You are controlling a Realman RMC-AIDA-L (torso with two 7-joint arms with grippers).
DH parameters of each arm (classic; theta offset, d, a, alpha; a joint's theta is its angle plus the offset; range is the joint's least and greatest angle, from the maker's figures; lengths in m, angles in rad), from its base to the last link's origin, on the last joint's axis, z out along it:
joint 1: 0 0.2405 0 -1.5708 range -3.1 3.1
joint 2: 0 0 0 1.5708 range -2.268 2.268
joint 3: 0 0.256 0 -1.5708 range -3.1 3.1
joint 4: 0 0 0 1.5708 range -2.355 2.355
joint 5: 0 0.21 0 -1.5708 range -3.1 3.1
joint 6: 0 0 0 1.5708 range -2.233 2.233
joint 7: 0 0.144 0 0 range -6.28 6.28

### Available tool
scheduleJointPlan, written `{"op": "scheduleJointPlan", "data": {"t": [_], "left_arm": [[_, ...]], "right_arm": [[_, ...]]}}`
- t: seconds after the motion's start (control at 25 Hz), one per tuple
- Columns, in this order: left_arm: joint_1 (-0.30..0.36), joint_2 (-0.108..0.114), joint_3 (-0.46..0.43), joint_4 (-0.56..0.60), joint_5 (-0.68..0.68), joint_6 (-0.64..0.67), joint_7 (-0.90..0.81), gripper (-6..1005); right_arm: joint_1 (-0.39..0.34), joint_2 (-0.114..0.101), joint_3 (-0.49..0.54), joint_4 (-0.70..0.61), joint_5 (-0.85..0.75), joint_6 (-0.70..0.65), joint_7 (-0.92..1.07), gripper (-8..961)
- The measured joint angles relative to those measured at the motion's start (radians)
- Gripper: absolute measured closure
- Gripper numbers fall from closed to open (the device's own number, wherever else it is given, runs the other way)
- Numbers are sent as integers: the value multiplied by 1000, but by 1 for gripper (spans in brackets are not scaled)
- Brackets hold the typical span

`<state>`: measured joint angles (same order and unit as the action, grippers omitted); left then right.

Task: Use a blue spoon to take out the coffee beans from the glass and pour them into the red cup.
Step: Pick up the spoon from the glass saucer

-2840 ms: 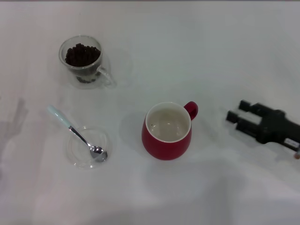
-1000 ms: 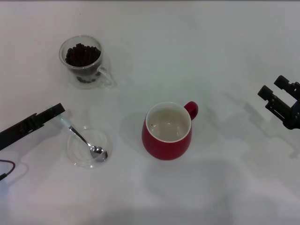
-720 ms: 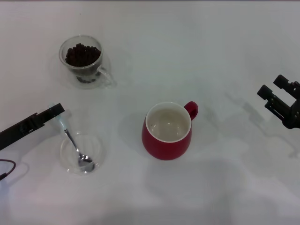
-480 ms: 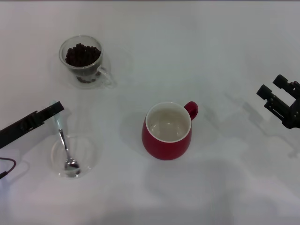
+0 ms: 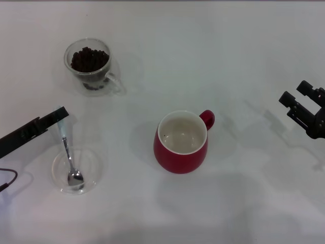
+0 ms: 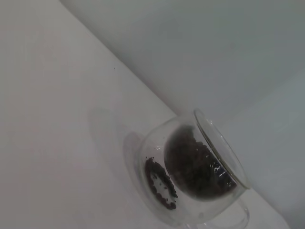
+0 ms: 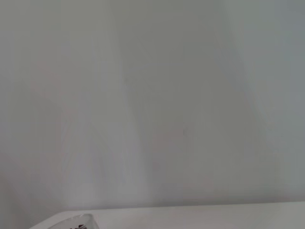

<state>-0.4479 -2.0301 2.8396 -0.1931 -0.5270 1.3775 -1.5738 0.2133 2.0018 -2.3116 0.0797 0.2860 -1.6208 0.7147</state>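
The blue spoon (image 5: 67, 152) lies with its metal bowl in a flat clear dish (image 5: 95, 166) at the left front. Its handle end sits under the tip of my left gripper (image 5: 61, 115), which reaches in from the left and is closed on it. The glass (image 5: 90, 65) with the coffee beans (image 5: 89, 59) stands at the far left, and shows close up in the left wrist view (image 6: 224, 164) with the beans (image 6: 193, 164) inside. The red cup (image 5: 181, 143) stands in the middle, its cream inside bare. My right gripper (image 5: 293, 92) is open at the right edge.
White tabletop (image 5: 238, 56) all around. The red cup's loop handle (image 5: 207, 118) points to the far right. The glass's side handle (image 5: 116, 83) points toward the front right. A dark cable (image 5: 6, 178) lies at the left edge.
My left gripper came in from the left onto the spoon's handle. The spoon swung from slanting to nearly straight, and the dish slid left and forward. The right gripper drew back to the right edge.
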Motion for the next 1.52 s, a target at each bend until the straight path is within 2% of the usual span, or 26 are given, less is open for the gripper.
{"op": "scheduleJointPlan", "data": {"t": [0.4,0.92,1.28,1.52], "left_arm": [[0,4,3,3,-1,14,-9,867],[-11,10,-6,-3,-18,77,-14,868],[0,11,-6,-4,-71,114,-24,868],[2,24,-3,-6,-149,195,-5,868]], "right_arm": [[5,3,0,-2,1,7,0,289],[49,4,2,-19,14,103,0,290],[58,2,2,-15,23,107,0,289],[58,1,2,-12,36,107,0,289]]}}
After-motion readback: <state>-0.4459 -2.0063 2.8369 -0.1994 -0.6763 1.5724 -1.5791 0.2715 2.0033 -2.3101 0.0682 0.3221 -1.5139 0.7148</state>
